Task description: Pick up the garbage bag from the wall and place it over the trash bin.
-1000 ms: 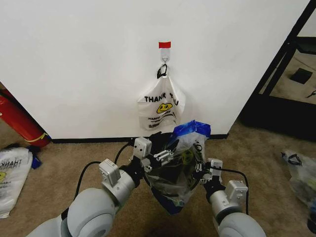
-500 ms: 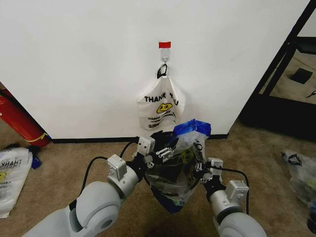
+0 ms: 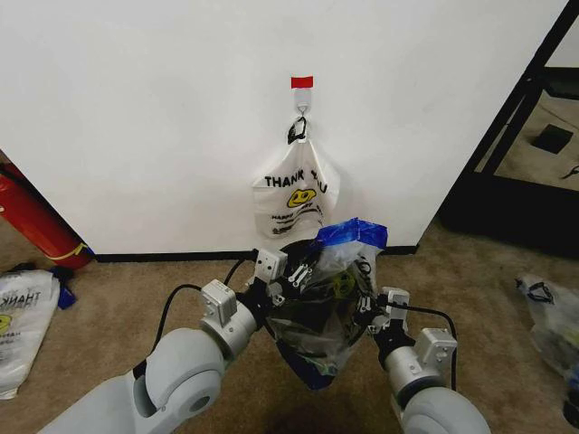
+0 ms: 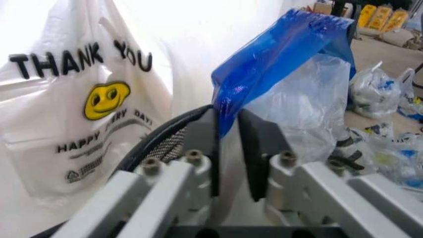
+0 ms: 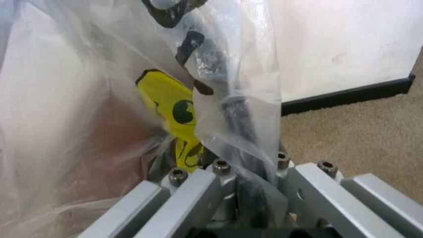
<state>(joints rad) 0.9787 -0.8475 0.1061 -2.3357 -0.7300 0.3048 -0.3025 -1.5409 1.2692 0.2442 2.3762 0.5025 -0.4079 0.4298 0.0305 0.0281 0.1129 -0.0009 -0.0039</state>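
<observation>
Plastic of the garbage bag [image 3: 327,303] is stretched between the two hands in front of the wall [image 3: 136,117], its mouth spread over the trash bin [image 3: 312,312], whose dark mesh shows through the clear film; the bag hangs from rim level downward, so its long axis runs up and down, with a blue side panel [image 3: 351,234] standing up above the rim on the wall side. Left hand [image 3: 288,278] sits at the bin's left edge; in the left wrist view its fingers [image 4: 254,148] are closed to a narrow slit with the blue panel's lower edge between them, not yet pinched, just above the curved mesh rim [image 4: 162,144]. Right hand [image 3: 369,307] sits at the opposite edge, right against the bag; in the right wrist view a twisted fold of clear film [image 5: 235,99] runs down between its fingers, which look clamped on it, the yellow smiley print [image 5: 173,111] just beside. Both hands are touching the bag, one on each side, so the rim lies directly below each hand; seating the film looks like a matter of drawing it down and outward. Another white smiley bag [image 3: 294,194] hangs on the wall hook [image 3: 300,113] behind.
</observation>
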